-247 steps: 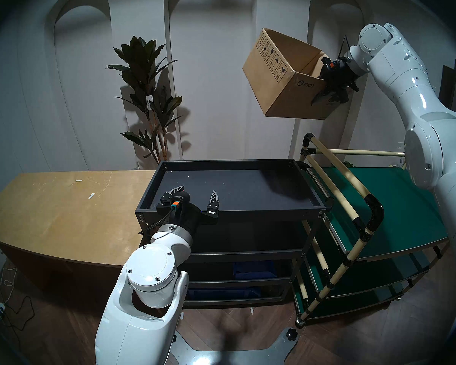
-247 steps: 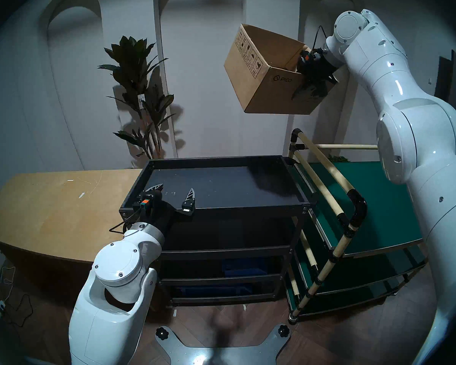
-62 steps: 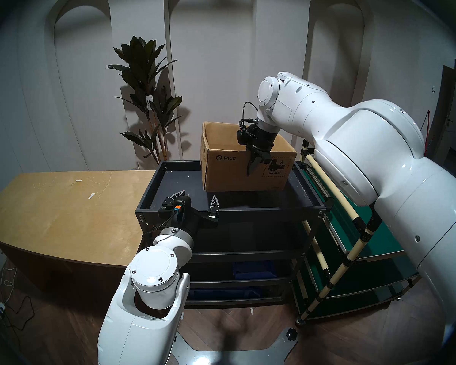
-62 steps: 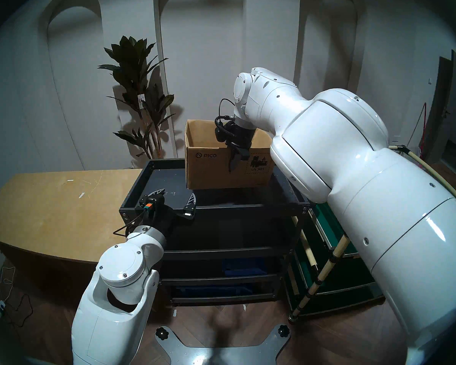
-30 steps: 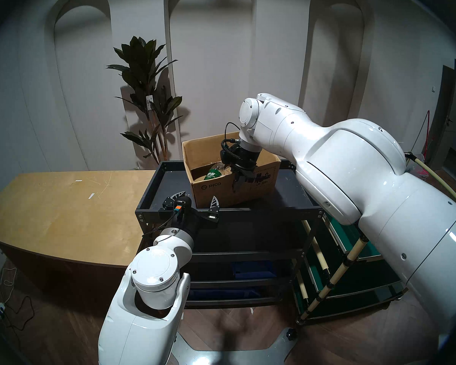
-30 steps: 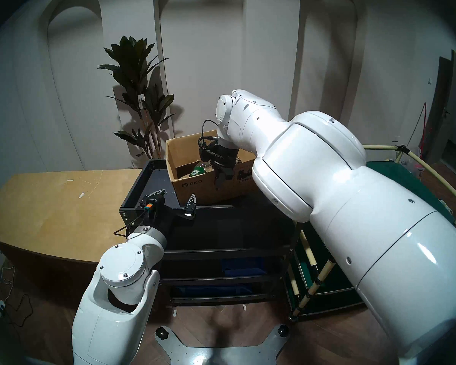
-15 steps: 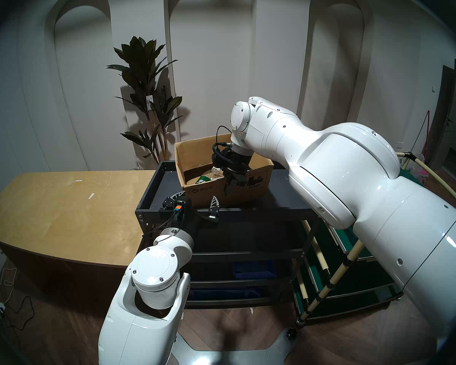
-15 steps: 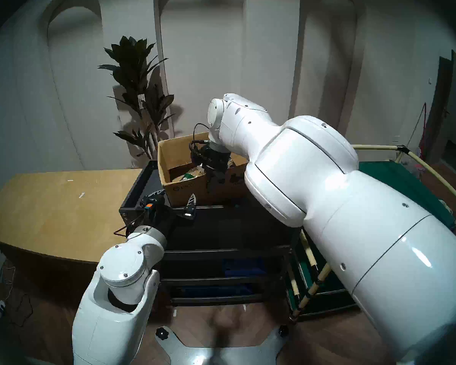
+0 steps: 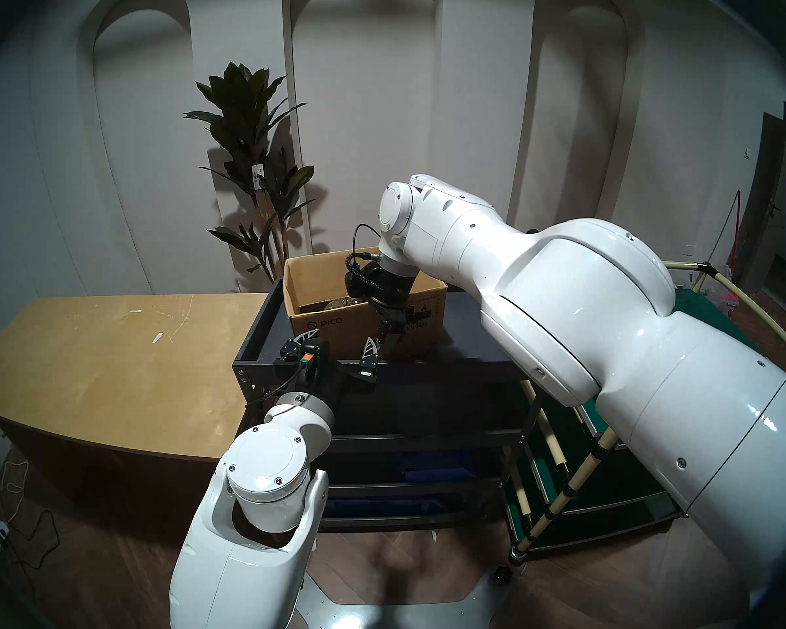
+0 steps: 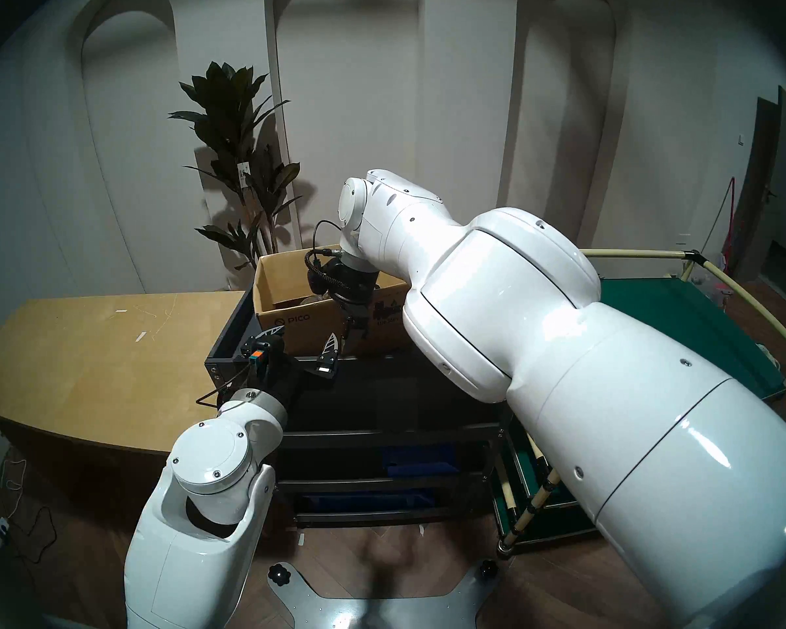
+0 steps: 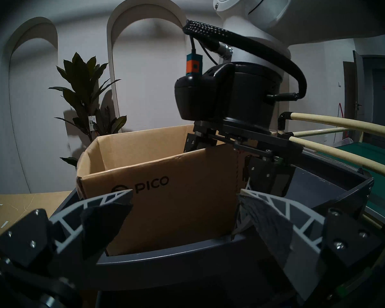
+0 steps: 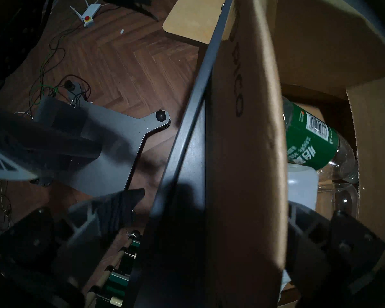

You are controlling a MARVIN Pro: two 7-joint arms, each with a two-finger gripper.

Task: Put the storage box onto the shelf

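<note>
The brown PICO storage box (image 9: pixel 332 326) stands upright on the left front part of the black shelf's top tier (image 9: pixel 427 371). My right gripper (image 9: pixel 384 331) is astride the box's front wall from above. In the right wrist view (image 12: pixel 217 198) its fingers are spread, the outer one clear of the wall (image 12: pixel 242 145). My left gripper (image 9: pixel 339 342) is open and empty over the shelf's front left rim, just in front of the box (image 11: pixel 176 200). A green-labelled plastic bottle (image 12: pixel 309 140) lies inside the box.
A tan wooden table (image 9: pixel 110 355) adjoins the shelf on the left. A green-decked cart with cream tubes (image 10: pixel 681 315) stands on the right. A potted plant (image 9: pixel 250 160) is behind. Blue bins (image 9: pixel 432 464) sit on the lower tiers.
My right arm brought the box down from high on the right onto the shelf top and moved it leftward. Its fingers, which held the front wall, are now spread. The left arm barely moved.
</note>
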